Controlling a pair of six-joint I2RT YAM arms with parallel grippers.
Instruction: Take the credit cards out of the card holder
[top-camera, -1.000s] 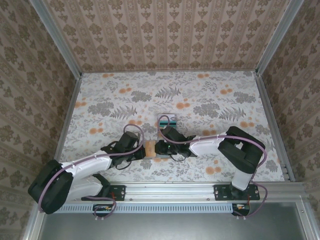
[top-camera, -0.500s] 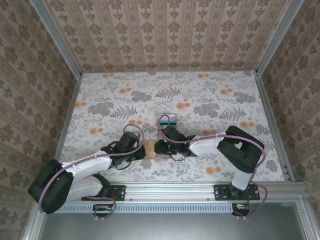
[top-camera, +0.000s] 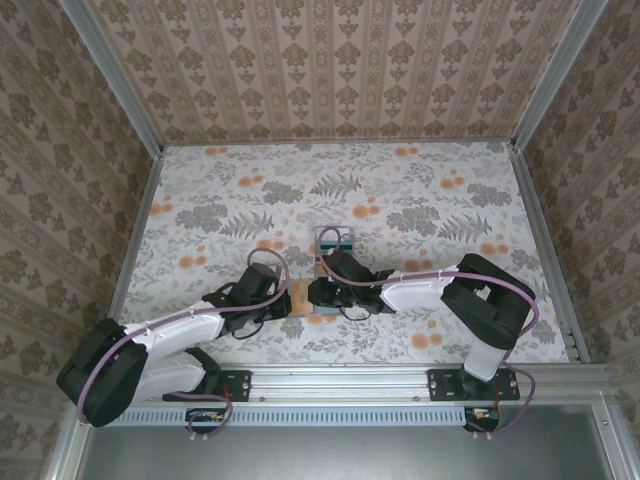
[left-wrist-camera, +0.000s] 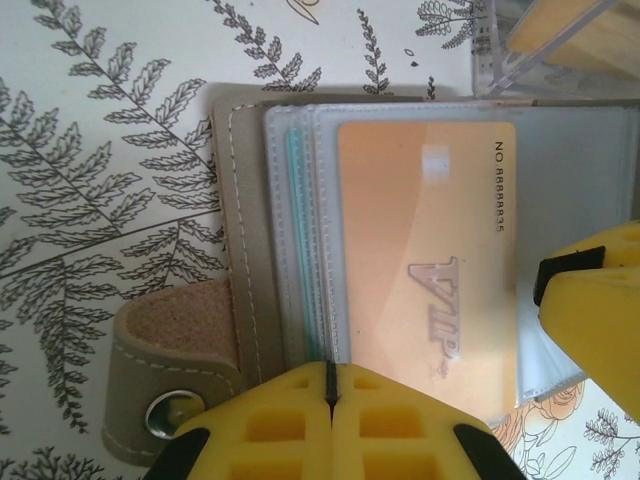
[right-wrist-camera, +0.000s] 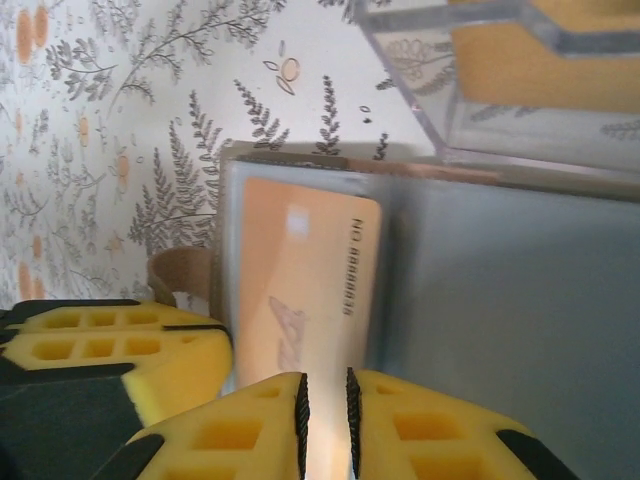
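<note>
The card holder (left-wrist-camera: 248, 250) lies open on the table, taupe with a snap tab and clear pocket leaves; from above it is a tan patch (top-camera: 299, 297) between the two arms. A gold-tan credit card (left-wrist-camera: 430, 250) marked VIP sits in the top pocket, and a teal card edge (left-wrist-camera: 294, 230) peeks from a leaf beneath. My left gripper (left-wrist-camera: 330, 375) is shut on the near edges of the pocket leaves. My right gripper (right-wrist-camera: 325, 415) is closed to a narrow gap on the gold card's (right-wrist-camera: 300, 270) near end. Its yellow finger (left-wrist-camera: 595, 330) rests on the pocket's right side.
A clear plastic tray (top-camera: 335, 242) stands just beyond the holder with a teal card in it. Its wall (right-wrist-camera: 420, 110) rises close behind the holder, with something tan inside. Floral tablecloth spreads all round; metal rails and papered walls bound the table.
Almost nothing: the right arm has eased slightly toward the holder. The left gripper keeps its hold in the same place.
</note>
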